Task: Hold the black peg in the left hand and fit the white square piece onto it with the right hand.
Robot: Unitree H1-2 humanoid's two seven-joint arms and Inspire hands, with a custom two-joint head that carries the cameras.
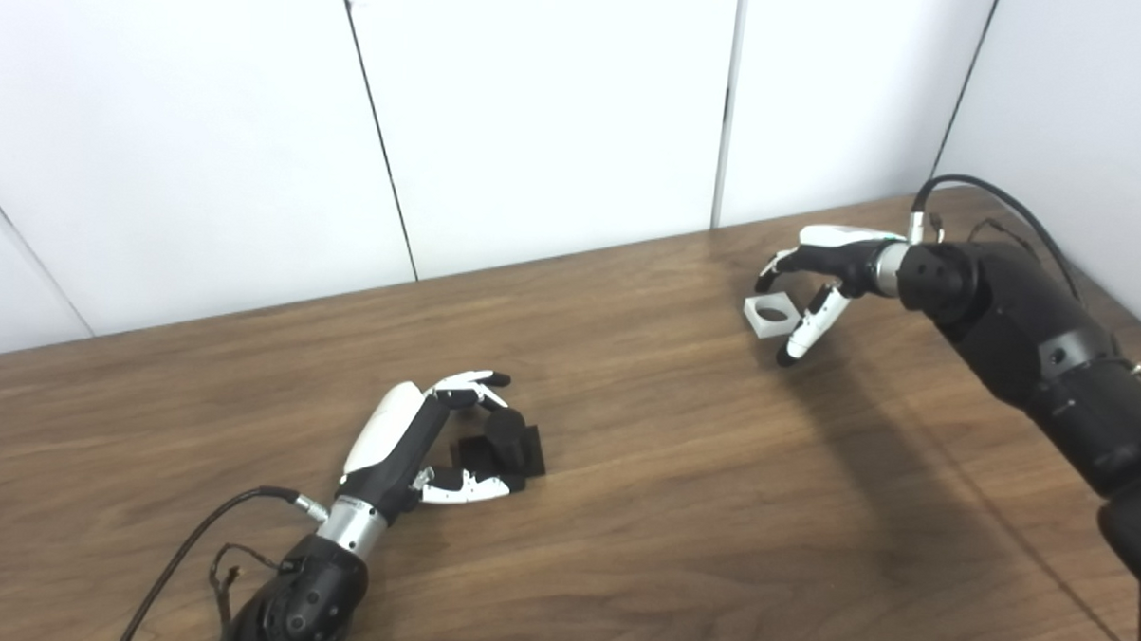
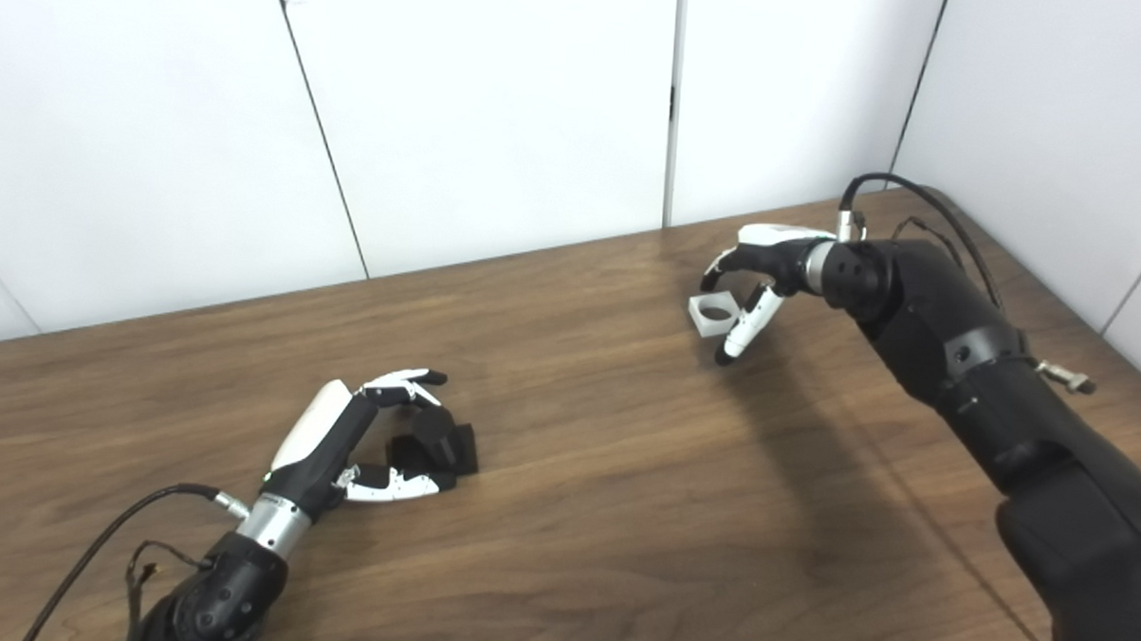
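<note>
The black peg lies on the wooden table, left of the middle. My left hand rests on the table around it, fingers behind the peg and thumb in front. The fingers are bent and the hand is curled around the peg. The white square piece, with a round hole facing up, sits far back on the right. My right hand reaches down over it. Its curled fingers touch the piece's back corner and its thumb lies along the near right side, so the hand is pinched on the piece, which looks level with the tabletop.
White wall panels stand directly behind the table's back edge and along its right side. The right forearm hangs above the table's right part and casts a shadow there. Cables trail from both wrists.
</note>
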